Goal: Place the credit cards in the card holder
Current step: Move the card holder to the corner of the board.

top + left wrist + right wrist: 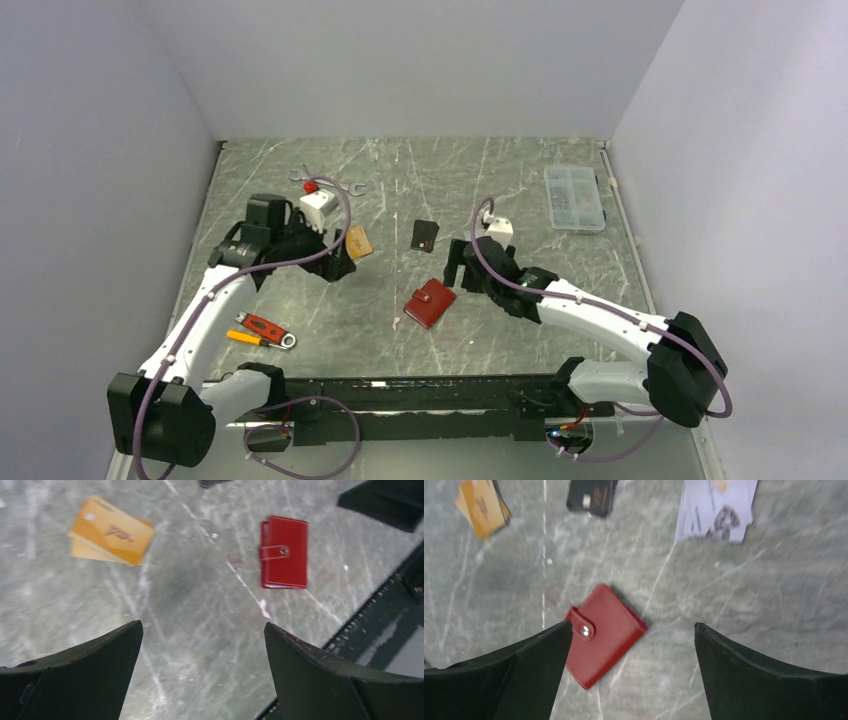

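Top external view: the small dark-red leather-look card holder lies snapped shut on the grey marbled worktop. Orange plastic credit cards sit at its ten o'clock, black ones at twelve. The right gripper hovers over the holder and the left gripper near the orange stack, both jaws released and empty. I judge this the opening step: next, unsnap the tab.

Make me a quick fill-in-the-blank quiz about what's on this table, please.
The card holder is coloured ____. The credit cards nearest the left end effector are ____. The right end effector, like the left, stands ____.
Missing words: red; orange; open.
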Motion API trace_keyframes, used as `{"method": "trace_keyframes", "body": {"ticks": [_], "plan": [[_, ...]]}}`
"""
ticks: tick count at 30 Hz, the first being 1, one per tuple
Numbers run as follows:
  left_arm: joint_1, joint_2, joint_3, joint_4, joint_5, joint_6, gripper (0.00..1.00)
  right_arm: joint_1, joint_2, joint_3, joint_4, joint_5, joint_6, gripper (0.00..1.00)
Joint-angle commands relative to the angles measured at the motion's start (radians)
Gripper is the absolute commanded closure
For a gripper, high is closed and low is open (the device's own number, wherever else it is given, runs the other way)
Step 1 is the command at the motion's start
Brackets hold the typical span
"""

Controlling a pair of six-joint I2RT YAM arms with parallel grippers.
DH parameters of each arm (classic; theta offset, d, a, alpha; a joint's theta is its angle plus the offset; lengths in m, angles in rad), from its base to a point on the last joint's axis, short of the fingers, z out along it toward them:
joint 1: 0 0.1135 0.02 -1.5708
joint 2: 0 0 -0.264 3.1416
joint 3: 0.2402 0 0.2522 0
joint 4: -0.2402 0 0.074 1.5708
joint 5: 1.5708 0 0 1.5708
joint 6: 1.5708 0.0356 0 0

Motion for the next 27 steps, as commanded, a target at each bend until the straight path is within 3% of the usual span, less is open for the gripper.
{"method": "trace_keyframes", "body": {"ticks": [1,8,15,21,27], "plan": [[-0.117,0.047,-0.016,0.020,0.040,-0.065,0.01,0.042,0.005,-0.057,0.005,-0.036,0.113,0.07],[-0.220,0.123,-0.113,0.166,0.059,-0.156,0.01,0.042,0.100,-0.002,0.086,-0.067,0.031,0.13],[-0.322,0.185,-0.166,0.283,-0.030,-0.061,0.01,0.034,0.294,0.091,0.151,-0.153,-0.012,0.21],[-0.413,0.250,-0.125,0.261,-0.137,-0.074,0.04,0.016,0.347,0.071,0.185,-0.217,-0.007,0.31],[-0.420,0.200,-0.156,0.300,-0.130,-0.072,0.02,0.017,0.379,0.032,0.197,-0.256,0.027,0.43]]}}
